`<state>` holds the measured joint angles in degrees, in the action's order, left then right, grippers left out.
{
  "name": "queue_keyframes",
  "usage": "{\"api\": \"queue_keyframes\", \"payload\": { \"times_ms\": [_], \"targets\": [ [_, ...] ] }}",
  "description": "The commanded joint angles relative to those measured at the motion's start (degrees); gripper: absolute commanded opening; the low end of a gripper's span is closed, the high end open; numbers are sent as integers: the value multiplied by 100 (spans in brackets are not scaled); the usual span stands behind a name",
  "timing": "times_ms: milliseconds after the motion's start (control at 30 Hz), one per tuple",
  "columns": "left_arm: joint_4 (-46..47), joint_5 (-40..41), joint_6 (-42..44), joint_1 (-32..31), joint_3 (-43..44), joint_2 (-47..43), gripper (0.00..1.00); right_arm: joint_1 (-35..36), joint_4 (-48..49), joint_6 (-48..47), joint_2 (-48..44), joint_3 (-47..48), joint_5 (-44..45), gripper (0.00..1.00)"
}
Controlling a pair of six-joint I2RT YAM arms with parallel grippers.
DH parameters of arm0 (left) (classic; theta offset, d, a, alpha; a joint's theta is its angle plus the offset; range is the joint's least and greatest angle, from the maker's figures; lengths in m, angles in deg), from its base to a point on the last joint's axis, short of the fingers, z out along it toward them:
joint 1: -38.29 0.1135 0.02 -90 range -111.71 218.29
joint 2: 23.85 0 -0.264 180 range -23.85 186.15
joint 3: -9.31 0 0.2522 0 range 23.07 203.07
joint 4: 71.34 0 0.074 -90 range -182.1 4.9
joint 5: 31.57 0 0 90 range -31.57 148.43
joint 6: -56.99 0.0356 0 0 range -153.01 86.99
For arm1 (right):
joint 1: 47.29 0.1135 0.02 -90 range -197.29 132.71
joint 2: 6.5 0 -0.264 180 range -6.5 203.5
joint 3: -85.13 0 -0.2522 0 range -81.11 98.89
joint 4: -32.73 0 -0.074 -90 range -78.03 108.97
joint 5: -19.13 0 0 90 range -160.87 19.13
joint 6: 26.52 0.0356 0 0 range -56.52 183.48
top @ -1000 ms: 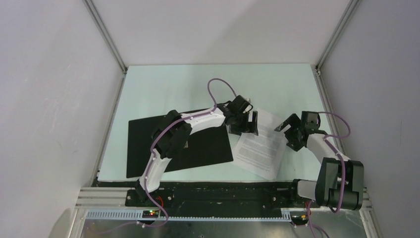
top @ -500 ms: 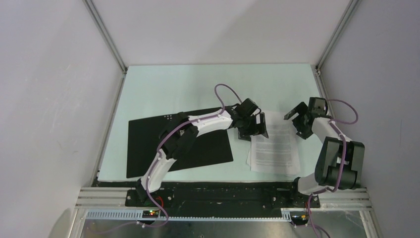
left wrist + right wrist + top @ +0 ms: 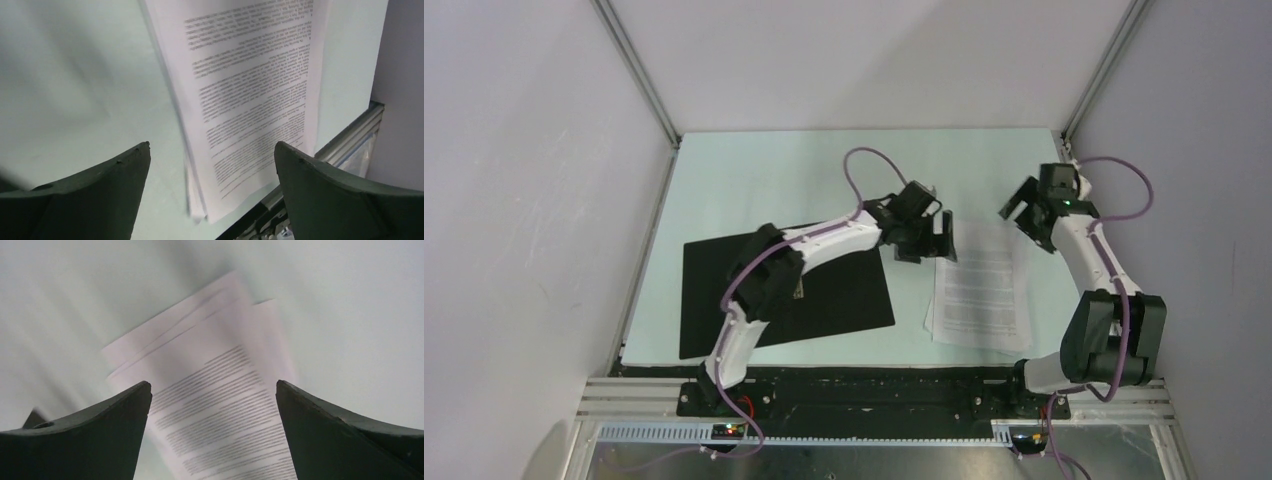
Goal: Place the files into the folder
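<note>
Currently: files (image 3: 980, 287) lower right, outside folder (image 3: 824, 300); left gripper (image 3: 927, 243) and right gripper (image 3: 1027, 218) wide open, empty, probably flanking for pickup.

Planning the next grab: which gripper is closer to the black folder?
The left gripper, hovering just off the folder; the right gripper is beyond the papers.

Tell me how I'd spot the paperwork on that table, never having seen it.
Find the pale green table and look at its right half, toward the front edge. Right of the big black open folder, not touching it, lie the files, a thin stack flat on the table. Unlike the black folder, they are white, covered in lines of black print, sheets slightly fanned.
</note>
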<state>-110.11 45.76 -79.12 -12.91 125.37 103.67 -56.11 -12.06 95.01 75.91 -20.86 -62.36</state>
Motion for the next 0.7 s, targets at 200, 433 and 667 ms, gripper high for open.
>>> {"api": "queue_keyframes", "payload": {
  "times_ms": [200, 433, 667],
  "targets": [
    [-230, 2578, 647, 1277, -4098, -4338, 76, 2728, -736, -2, -242, 550, 308, 97],
    [-230, 2727, 466, 2150, -5646, -5442, 59, 3487, -713, 144, 54, 541, 293, 95],
    [14, 2575, 510, 2507, -5856, -4963, 50, 3962, -733, 193, 164, 476, 371, 95]
  ]
}}
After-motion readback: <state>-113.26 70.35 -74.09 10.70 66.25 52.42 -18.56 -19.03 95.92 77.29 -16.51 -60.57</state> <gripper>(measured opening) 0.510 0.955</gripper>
